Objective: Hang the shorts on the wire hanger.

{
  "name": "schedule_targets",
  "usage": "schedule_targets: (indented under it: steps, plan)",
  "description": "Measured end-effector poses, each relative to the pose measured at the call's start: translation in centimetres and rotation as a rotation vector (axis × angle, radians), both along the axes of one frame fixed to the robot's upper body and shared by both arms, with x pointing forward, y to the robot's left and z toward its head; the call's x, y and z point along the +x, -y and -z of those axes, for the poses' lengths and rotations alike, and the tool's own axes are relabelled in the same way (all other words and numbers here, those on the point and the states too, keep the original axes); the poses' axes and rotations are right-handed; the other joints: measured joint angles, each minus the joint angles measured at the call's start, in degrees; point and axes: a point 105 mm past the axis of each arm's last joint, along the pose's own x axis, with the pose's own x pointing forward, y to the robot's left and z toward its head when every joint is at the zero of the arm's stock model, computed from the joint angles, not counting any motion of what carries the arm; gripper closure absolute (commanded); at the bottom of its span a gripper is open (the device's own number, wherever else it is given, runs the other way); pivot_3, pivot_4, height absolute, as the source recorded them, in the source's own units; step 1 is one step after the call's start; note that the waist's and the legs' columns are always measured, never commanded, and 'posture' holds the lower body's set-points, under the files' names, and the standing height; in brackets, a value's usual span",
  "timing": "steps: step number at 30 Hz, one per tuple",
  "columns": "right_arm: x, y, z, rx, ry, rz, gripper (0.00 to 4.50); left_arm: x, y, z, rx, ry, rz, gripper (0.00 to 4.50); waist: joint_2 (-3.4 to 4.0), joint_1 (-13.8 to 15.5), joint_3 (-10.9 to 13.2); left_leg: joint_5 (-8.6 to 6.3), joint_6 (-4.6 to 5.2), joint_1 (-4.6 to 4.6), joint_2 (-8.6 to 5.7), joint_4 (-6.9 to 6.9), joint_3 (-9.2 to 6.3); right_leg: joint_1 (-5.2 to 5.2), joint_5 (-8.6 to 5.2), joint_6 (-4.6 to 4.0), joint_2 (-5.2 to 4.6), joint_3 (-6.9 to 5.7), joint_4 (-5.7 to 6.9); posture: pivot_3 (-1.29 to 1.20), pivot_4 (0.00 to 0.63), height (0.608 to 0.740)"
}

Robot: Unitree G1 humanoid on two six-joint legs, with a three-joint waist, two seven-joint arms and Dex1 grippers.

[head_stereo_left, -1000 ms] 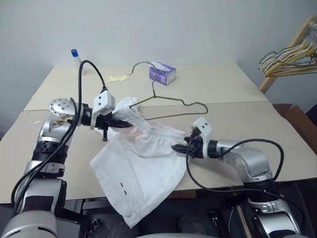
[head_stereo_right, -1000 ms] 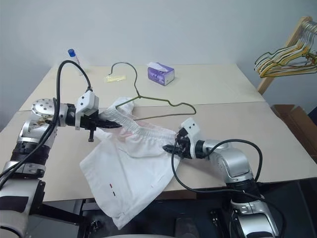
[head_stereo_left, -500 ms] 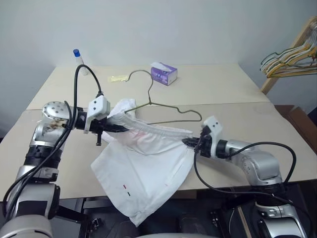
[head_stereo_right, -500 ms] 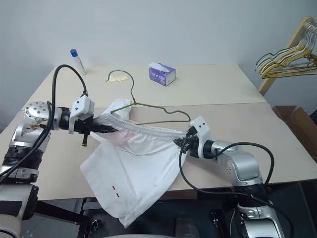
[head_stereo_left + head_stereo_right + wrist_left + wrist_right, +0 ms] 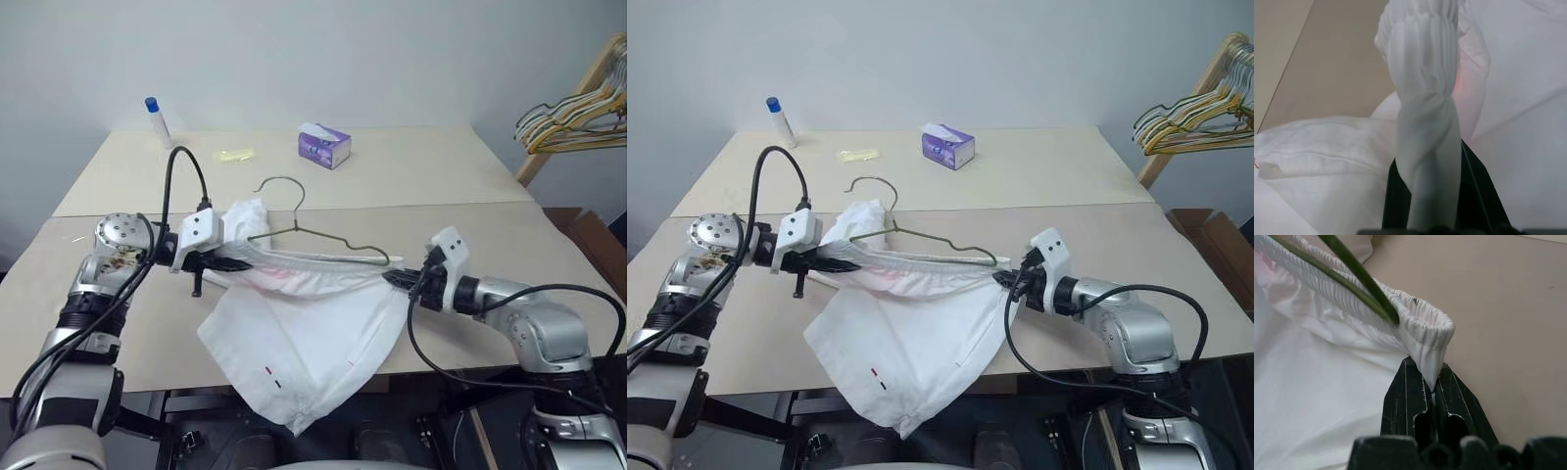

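Both grippers had the shorts [image 5: 304,323] by the waistband, one at each end. Left gripper [image 5: 227,262] fingers were pressed together on a bunched end of the band; right gripper [image 5: 1434,384] fingers pinched a fold of elastic just past the tips. Band was pulled taut between the two sets of fingers, prob. to open the waist wide enough to take the hanger [image 5: 323,240]. Rest of the cloth drooped below the fingers and hung over the front edge of the table [image 5: 490,186]. Hanger's wire ran along the band between the grippers, one shoulder tip poking into the waist opening right beside the right fingers, hook rising nr the left fingers. Can't tell if the far shoulder was inside the cloth. Looked abt mid-task: hanger partly in, not yet seated. Count: 1 shorts, 1 olive-green hanger, 2 grippers, 1 purple tissue box [image 5: 323,146], 1 blue-capped bottle [image 5: 157,119], 1 bunch of hangers [image 5: 573,113] off on a rack, too many to count.
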Motion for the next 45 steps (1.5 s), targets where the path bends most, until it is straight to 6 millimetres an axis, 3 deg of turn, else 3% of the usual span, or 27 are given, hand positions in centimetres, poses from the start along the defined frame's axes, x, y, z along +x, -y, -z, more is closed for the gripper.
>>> schedule_targets:
  steps: [6, 14, 26, 31, 36, 40, 43, 45]
  plan:
    - [-0.3, 0.0, 0.0, -0.001, 0.001, -0.006, 4.48, 0.0, 0.2, -0.6, -0.069, -0.007, 0.003, 4.5, 0.0, -0.1, 0.0, 0.0, 0.0, 0.03, 0.0, 0.01, 0.01, 0.0, 0.0, 0.0, 0.0, 0.02, -0.01, -0.04, 0.0, 0.74]
    - [-0.3, 0.0, -0.1, 0.001, 0.005, -0.008, 4.48, -0.3, 0.1, -0.4, -0.036, 0.007, 0.031, 4.5, 0.0, -0.1, 0.0, 0.0, 0.0, 0.02, 0.0, 0.01, 0.01, 0.0, 0.0, 0.0, 0.0, 0.01, -0.02, -0.04, 0.0, 0.74]
    - [-0.4, 0.1, -0.2, -0.005, 0.005, -0.016, 4.48, -0.6, -0.6, 1.5, 0.071, -0.035, 0.023, 4.5, 0.0, -0.1, 0.0, 0.0, 0.0, 0.02, 0.0, 0.01, 0.01, 0.0, 0.0, 0.0, 0.0, 0.01, -0.02, -0.04, 0.0, 0.74]
    - [-0.4, 0.3, -0.4, -0.015, 0.009, -0.026, 4.48, -0.4, -1.3, 2.9, 0.21, 0.041, 0.037, 4.5, 0.0, 0.0, 0.0, 0.0, 0.0, 0.05, 0.0, 0.01, 0.03, 0.01, 0.0, 0.0, 0.0, 0.02, -0.02, -0.04, 0.0, 0.74]
    - [-0.3, -0.7, -1.3, -0.03, 0.047, -0.066, 4.48, 0.3, -1.8, 3.9, 0.247, 0.053, -0.002, 4.5, 0.0, 0.0, 0.0, 0.0, 0.0, -0.01, 0.0, 0.01, 0.02, -0.02, 0.0, 0.0, 0.0, 0.01, -0.01, -0.05, 0.0, 0.74]
    - [-0.5, -2.9, -3.9, -0.06, 0.157, -0.147, 4.48, 1.2, -0.2, 3.6, 0.186, 0.035, -0.029, 4.5, 0.0, 0.1, 0.0, 0.0, 0.0, -0.02, 0.0, 0.02, 0.01, -0.02, 0.0, 0.0, -0.01, -0.02, 0.01, -0.05, 0.0, 0.74]
    - [-1.1, -4.5, -4.4, -0.093, 0.2, -0.21, 4.48, 1.5, 1.2, 3.6, 0.129, -0.007, -0.035, 4.5, -0.01, -0.1, 0.0, 0.0, 0.0, -0.05, 0.0, 0.02, -0.01, -0.02, 0.0, 0.0, 0.0, -0.04, 0.02, -0.06, 0.0, 0.74]
    - [-1.5, -5.2, -4.1, -0.121, 0.207, -0.24, 3.91, 1.6, 1.5, 3.5, 0.117, -0.024, -0.043, 4.5, -0.01, -0.1, 0.0, 0.0, 0.0, -0.06, 0.0, 0.02, -0.01, -0.02, 0.0, 0.0, 0.0, -0.04, 0.02, -0.06, 0.0, 0.74]
